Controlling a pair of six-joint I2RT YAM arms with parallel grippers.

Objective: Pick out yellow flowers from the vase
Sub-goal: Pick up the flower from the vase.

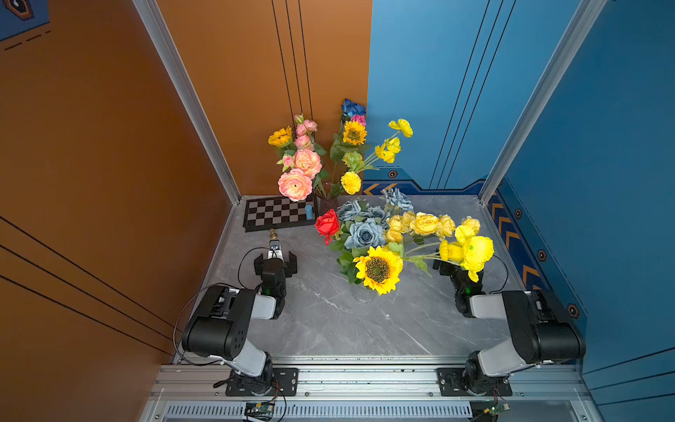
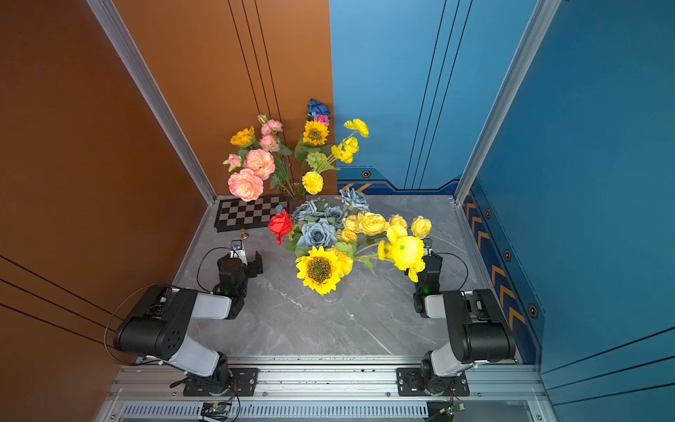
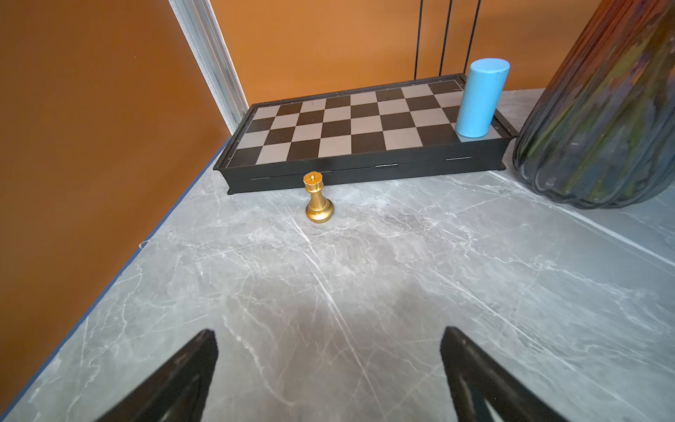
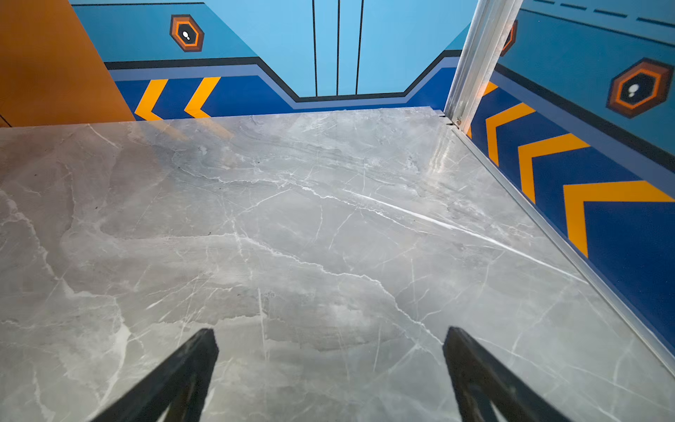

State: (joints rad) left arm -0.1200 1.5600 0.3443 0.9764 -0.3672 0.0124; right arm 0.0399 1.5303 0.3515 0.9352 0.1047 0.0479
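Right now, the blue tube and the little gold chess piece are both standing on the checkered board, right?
No. The blue tube stands on the checkered board, but the gold chess piece stands on the table beside it; the left wrist view shows this.

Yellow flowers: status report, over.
Both open, empty: left hand, right hand. All yellow flowers in front vase and back vase, none pulled yet. Crowding the front bunch: grey-blue roses, red rose.

Near vase (image 1: pixel 363 295) stands mid-table, far vase (image 1: pixel 327 205) behind it; chessboard (image 1: pixel 272 216) left of the far vase, cylinder (image 1: pixel 309 212) on its right end, chess piece (image 1: pixel 272 232) just before it.
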